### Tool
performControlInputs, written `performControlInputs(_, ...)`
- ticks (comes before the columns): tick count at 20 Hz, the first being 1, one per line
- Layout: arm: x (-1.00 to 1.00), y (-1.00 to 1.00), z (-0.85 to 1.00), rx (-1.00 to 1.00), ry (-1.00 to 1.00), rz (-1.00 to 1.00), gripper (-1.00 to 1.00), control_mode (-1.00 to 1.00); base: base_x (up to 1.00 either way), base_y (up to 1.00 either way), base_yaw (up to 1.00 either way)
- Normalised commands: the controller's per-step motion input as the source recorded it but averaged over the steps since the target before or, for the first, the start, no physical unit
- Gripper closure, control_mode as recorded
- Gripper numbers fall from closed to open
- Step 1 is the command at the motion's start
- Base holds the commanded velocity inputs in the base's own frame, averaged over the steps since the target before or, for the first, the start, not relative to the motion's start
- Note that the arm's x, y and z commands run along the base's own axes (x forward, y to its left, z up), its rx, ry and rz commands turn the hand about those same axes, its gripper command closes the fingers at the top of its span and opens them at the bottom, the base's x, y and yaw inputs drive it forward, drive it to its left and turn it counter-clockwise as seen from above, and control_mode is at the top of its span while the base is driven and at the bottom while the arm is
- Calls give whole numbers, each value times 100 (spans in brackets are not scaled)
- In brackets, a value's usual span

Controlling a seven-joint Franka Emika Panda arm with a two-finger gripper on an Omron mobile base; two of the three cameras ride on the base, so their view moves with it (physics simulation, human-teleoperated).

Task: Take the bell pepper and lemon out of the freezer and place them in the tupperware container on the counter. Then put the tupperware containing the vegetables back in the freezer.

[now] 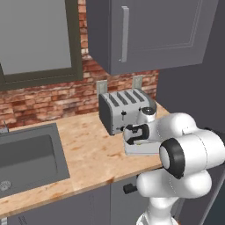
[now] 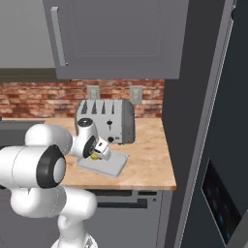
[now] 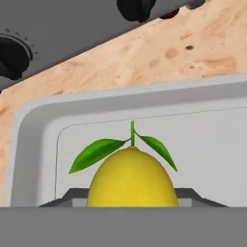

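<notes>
Lemon held over the tupperware container, just in front of the toaster.

The hand (image 2: 95, 154) is closed around the lemon (image 3: 132, 177), a smooth yellow fruit with a thin green stem and two green leaves. The lemon hangs directly above the tupperware container (image 3: 144, 101), a shallow light grey rectangular tray with low walls and rounded corners. The tray lies flat on the table (image 1: 88, 145), just in front of the toaster (image 2: 107, 120), a grey four-slot unit standing against the brick wall (image 1: 48, 99).
</notes>
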Motion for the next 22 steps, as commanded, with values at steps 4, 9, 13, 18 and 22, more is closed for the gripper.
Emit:
performControlInputs(4, 13, 0, -37, 0, 2, 0, 100, -100, 0, 0, 0)
performControlInputs(9, 0, 0, -7, 0, -1, 0, -100, -100, 0, 0, 0)
performControlInputs(13, 0, 0, 0, 0, -2, 0, -100, -100, 0, 0, 0)
performControlInputs(18, 0, 0, 4, 0, -1, 0, -100, -100, 0, 0, 0)
performControlInputs(22, 0, 0, 31, 0, -3, 0, -100, -100, 0, 0, 0)
